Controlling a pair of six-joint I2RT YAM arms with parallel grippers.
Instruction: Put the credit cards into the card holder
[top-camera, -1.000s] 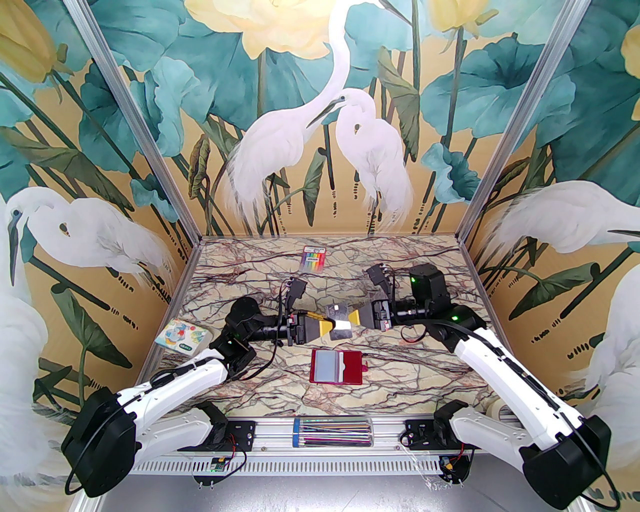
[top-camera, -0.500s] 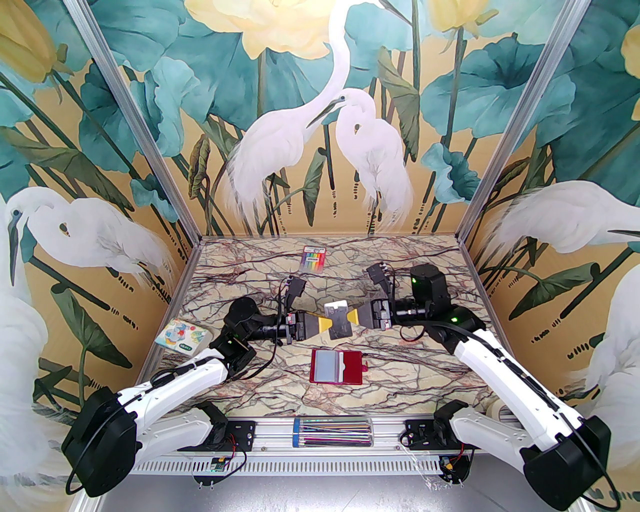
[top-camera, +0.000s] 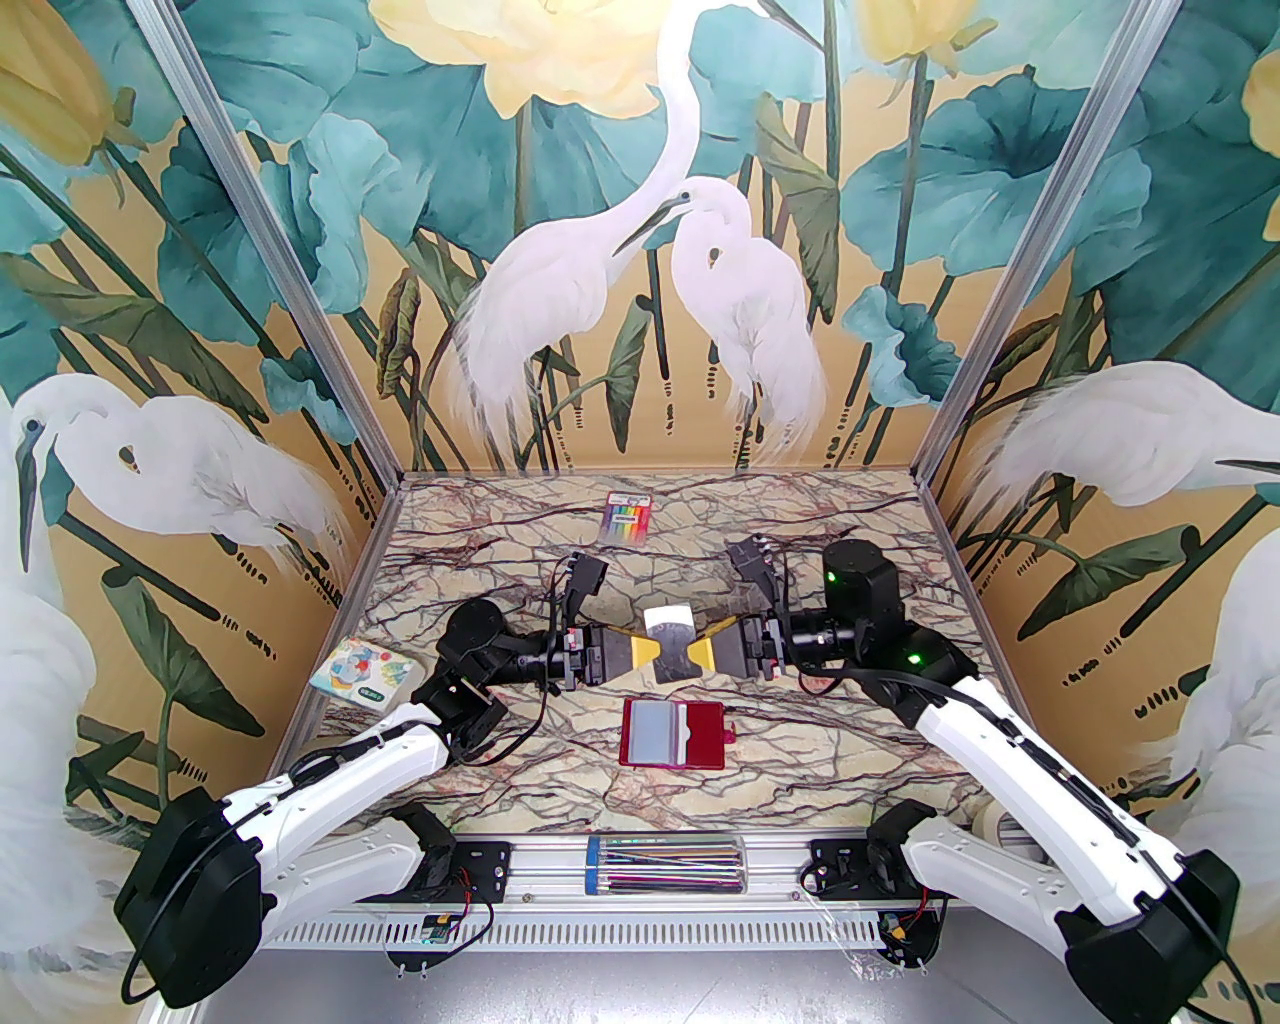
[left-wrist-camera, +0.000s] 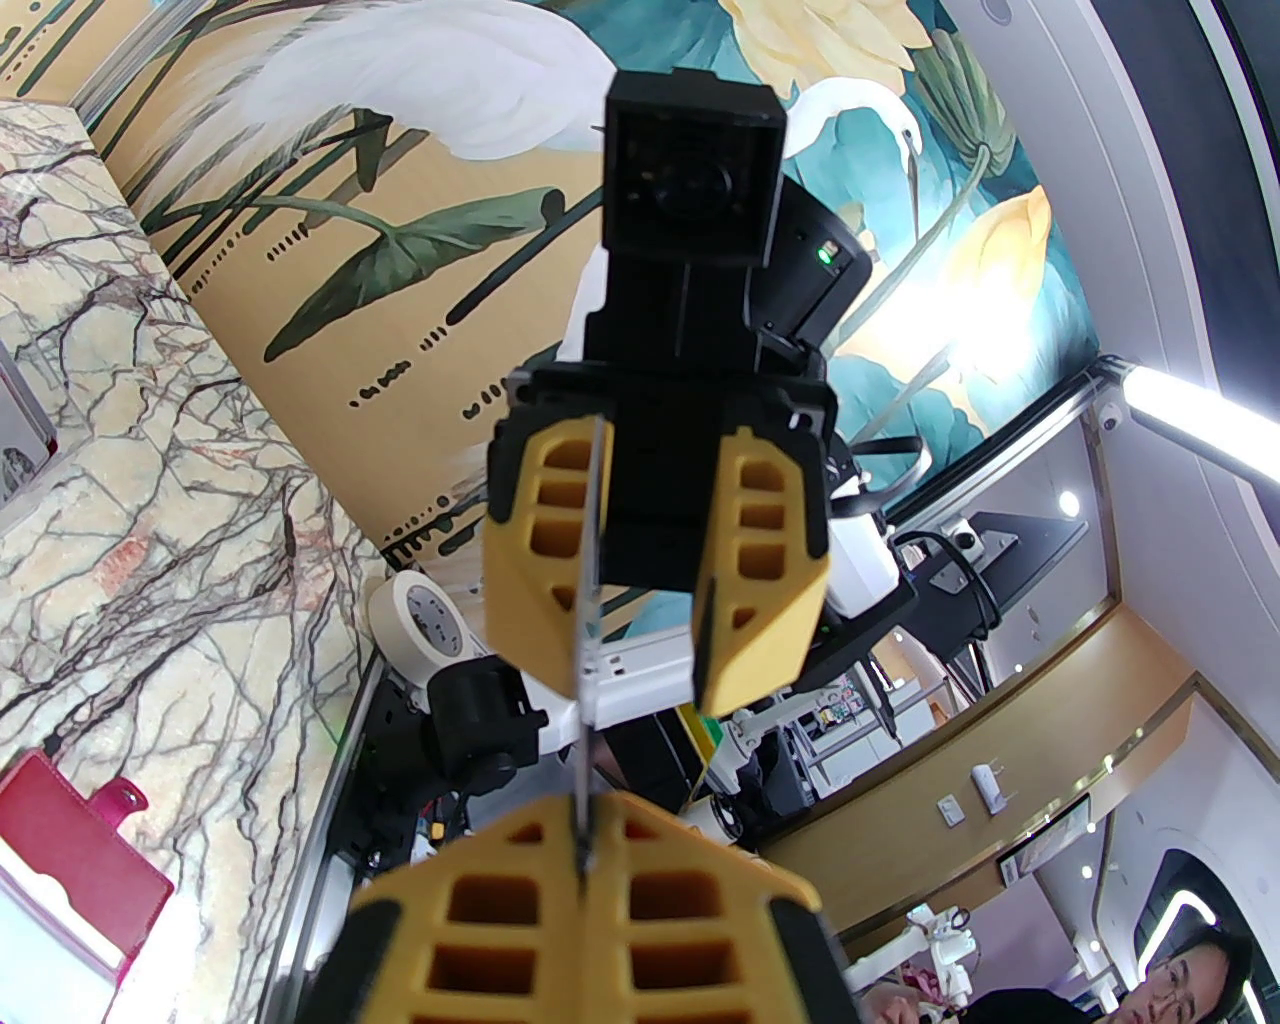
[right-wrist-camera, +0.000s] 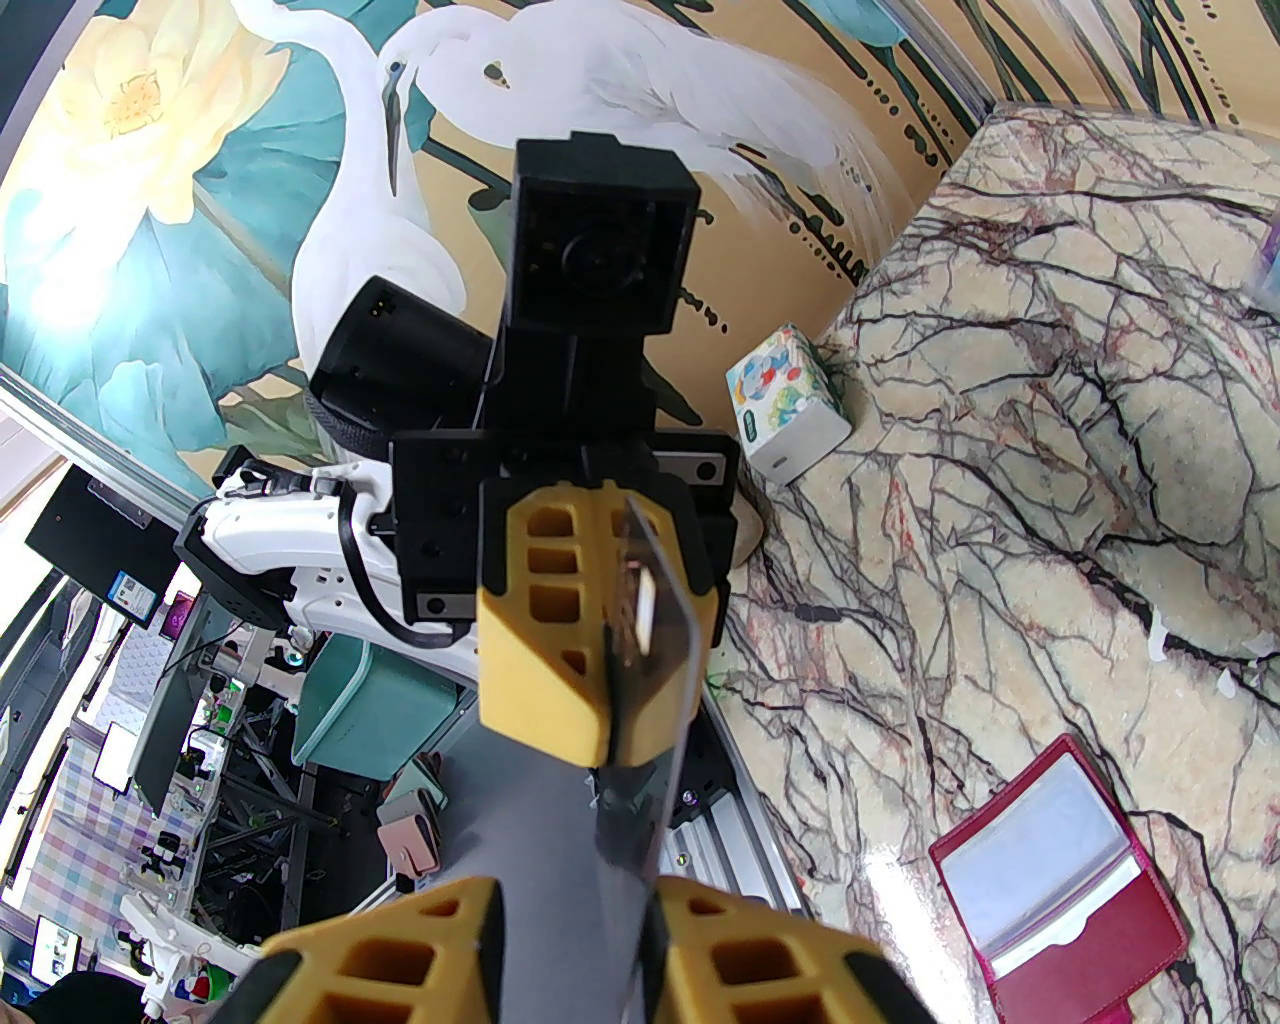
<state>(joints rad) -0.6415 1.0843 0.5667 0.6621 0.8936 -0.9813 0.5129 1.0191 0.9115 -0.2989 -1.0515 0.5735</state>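
While the left tool (top-camera: 652, 652) pinches a card (top-camera: 671, 640) in mid-air, the right tool (top-camera: 702, 652) stands apart around its far edge.
From the card, the open holder (top-camera: 672, 733) lies at 6 o'clock on the counter (top-camera: 470, 540), long axis 9 to 3, about equally near both arms; only the left carries the card. Left wrist view shows the card edge-on against one side of the right tool, jaws parted; from above that gap is hidden.

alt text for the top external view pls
Above a marble table, the left end effector grips a grey card whose other end sits between the parted jaws of the right end effector. An open red card holder lies flat nearer the camera.
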